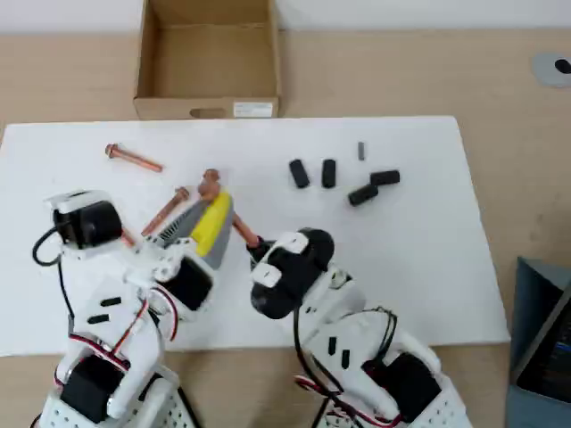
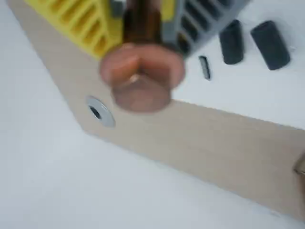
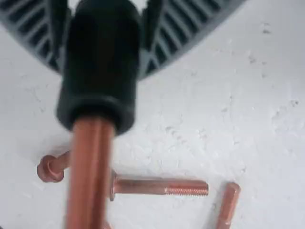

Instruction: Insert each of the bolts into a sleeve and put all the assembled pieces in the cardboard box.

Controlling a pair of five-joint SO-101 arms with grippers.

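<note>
Left gripper (image 1: 211,207) clamped tight on a copper bolt (image 2: 141,78), its head jutting past the yellow and grey jaws, over the white mat (image 1: 419,267). Right gripper (image 3: 102,19) closed around a black sleeve (image 3: 100,81), with the same bolt's shaft (image 3: 88,176) protruding from it. Four loose sleeves (image 1: 329,173) lie mid-mat. Cardboard box (image 1: 143,62) stands just beyond the mat's far edge.

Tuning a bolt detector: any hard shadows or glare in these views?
High view: even light, no glare on the white mat, soft shadows close under the sleeves. Right wrist view: the loose bolt casts a thin, faint shadow. Left wrist view: the held bolt shows a dull sheen, no hot spot.
</note>
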